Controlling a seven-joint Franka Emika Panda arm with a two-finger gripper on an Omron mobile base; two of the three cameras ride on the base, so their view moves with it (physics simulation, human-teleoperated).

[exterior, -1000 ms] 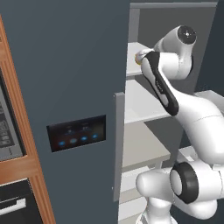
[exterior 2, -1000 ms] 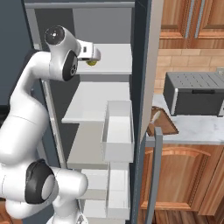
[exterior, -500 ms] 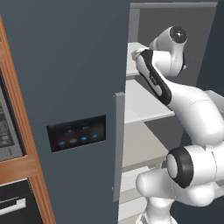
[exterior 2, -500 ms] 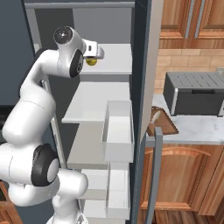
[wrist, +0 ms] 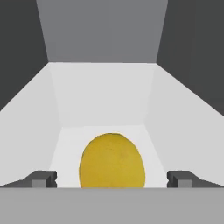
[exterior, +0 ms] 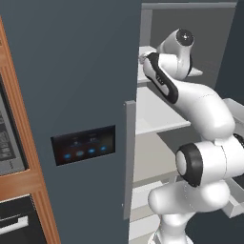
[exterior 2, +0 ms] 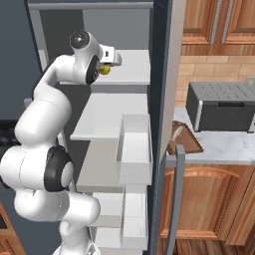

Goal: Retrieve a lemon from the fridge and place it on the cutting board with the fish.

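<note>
With my gripper [wrist: 112, 179] spread wide on the fridge [exterior 2: 162, 60] shelf, the lemon [wrist: 112, 161] sits between its fingertips

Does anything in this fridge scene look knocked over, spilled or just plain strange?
Nothing stands out. The fridge is open, its white shelves tidy, and a lemon lies whole on the top shelf. The tool sits with one fingertip on each side of the lemon, open. Out on the counter, the cutting board lies flat.
</note>
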